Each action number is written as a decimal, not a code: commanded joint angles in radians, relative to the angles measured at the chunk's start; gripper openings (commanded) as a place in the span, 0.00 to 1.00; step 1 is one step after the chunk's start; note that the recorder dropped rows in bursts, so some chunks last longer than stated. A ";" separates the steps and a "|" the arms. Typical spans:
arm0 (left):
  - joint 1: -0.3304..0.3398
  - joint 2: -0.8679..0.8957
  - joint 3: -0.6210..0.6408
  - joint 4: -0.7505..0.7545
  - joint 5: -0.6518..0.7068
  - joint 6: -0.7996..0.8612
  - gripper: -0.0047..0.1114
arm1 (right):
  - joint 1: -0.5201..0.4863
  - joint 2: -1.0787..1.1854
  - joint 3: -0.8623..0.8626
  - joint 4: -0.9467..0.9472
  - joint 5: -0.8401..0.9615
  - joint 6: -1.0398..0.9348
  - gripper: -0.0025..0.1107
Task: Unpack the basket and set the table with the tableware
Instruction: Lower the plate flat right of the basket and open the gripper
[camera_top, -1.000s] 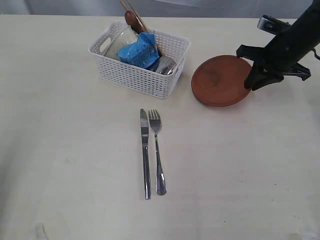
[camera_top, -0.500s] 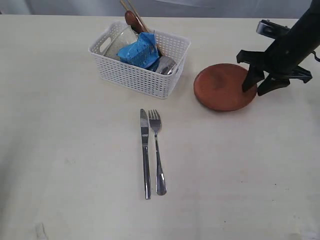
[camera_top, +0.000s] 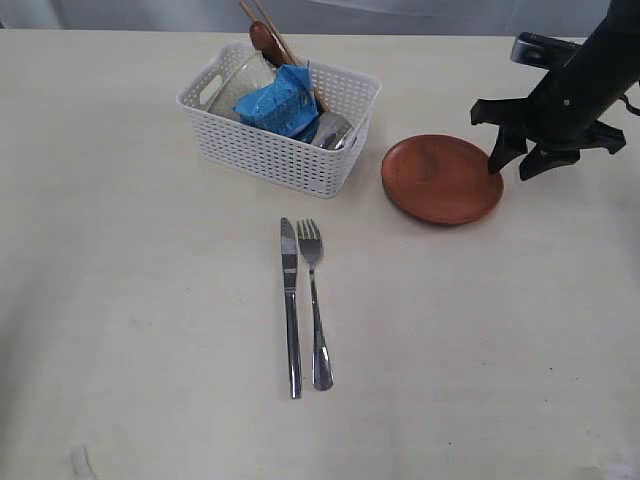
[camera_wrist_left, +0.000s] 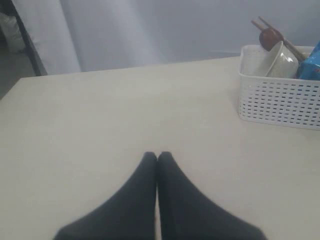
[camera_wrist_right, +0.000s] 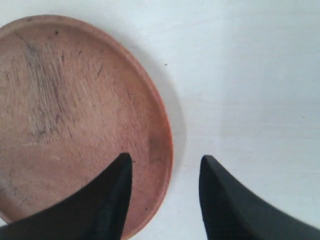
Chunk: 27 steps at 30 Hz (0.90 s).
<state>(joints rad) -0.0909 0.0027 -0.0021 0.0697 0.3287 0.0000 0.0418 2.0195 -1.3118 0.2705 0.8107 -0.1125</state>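
Right wrist view: right gripper (camera_wrist_right: 166, 158) spread open, holding nothing; one finger over the plate (camera_wrist_right: 75, 120), the other past its rim.
Plate: flat on the table (camera_top: 480, 330), just right of the basket (camera_top: 270, 155).
Left gripper (camera_wrist_left: 157, 156): pressed shut, empty, well apart from the basket.
Next reach: basket lies beyond the plate from the right gripper, probably the nearer arm.

Plate (camera_top: 440, 180) right of basket (camera_top: 270, 155), knife (camera_top: 290, 310) left of fork (camera_top: 316, 310), both before basket
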 joint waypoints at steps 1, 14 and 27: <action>0.002 -0.003 0.002 0.005 -0.007 0.000 0.04 | 0.004 0.040 -0.002 0.001 -0.007 0.008 0.39; 0.002 -0.003 0.002 0.005 -0.007 0.000 0.04 | 0.019 0.056 -0.002 0.133 -0.006 -0.089 0.39; 0.002 -0.003 0.002 0.005 -0.007 0.000 0.04 | 0.019 0.003 -0.077 0.137 0.059 -0.122 0.40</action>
<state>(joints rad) -0.0909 0.0027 -0.0021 0.0697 0.3287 0.0000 0.0629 2.0591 -1.3494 0.4186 0.8389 -0.2192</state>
